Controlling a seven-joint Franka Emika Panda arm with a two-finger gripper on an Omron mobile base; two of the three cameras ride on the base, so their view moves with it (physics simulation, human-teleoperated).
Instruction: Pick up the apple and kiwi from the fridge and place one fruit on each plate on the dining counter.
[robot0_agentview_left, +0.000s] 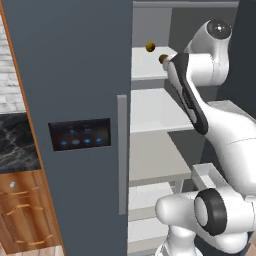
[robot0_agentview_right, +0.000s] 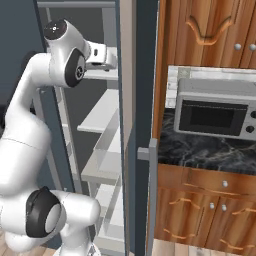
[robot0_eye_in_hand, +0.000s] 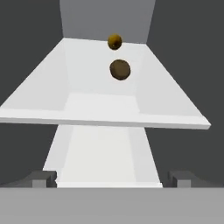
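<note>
The fridge (robot0_agentview_left: 75, 125) stands with its compartment open, pale shelves stacked inside. On the upper shelf (robot0_eye_in_hand: 39, 96) the kiwi (robot0_eye_in_hand: 120, 69) lies mid-shelf, a small yellow-brown fruit (robot0_eye_in_hand: 114, 41) behind it near the back edge. The gripper (robot0_eye_in_hand: 111, 177), fingers spread wide and empty, faces the shelf's front edge.

Olive-brown kiwi (robot0_eye_in_hand: 120, 69) on upper fridge shelf (robot0_eye_in_hand: 100, 105).

Fridge (robot0_agentview_left: 75, 100), door open; arm reaching inside at upper shelf (robot0_eye_in_hand: 100, 100) level. On that shelf: kiwi (robot0_eye_in_hand: 120, 69) nearer the front, a second small fruit (robot0_eye_in_hand: 114, 41) just behind it, possibly touching the back wall. More shelves below. Right of fridge: microwave (robot0_agentview_right: 215, 110) on wall counter (robot0_agentview_right: 200, 150), cabinets above and beneath
</note>
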